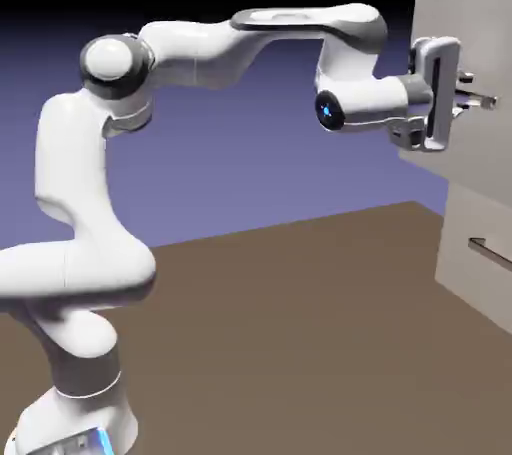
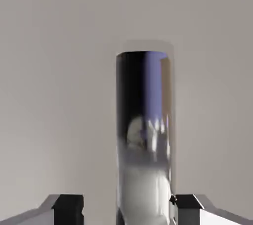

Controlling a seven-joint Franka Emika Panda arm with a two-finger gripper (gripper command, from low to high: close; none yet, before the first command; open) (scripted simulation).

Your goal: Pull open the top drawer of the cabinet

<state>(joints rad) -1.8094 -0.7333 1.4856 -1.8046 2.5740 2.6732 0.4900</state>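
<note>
While the white Franka Panda arm (image 1: 105, 173) is rising from the near left and reaching toward the right, its gripper (image 1: 463, 95) is hovering right by the top drawer (image 1: 455, 153) of the cabinet (image 1: 460, 18). That drawer is forming the upper, pale front at the far right, and its slim bar handle (image 1: 488, 101) is jutting out toward the hand. In the hand view, the handle is running lengthwise between the jaws, mirroring dark, blue-violet and tan bands. The jaws are standing moderately open around it: the fingertip on that view's left is leaving a plain gap, while the one on its right is sitting at the bar's edge, and whether it is touching, I cannot tell. Below, the lower drawer front (image 1: 465, 263) is showing its own dark handle (image 1: 492, 250), well apart from the gripper. The brown table (image 1: 280, 343) is stretching across the foreground.
</note>
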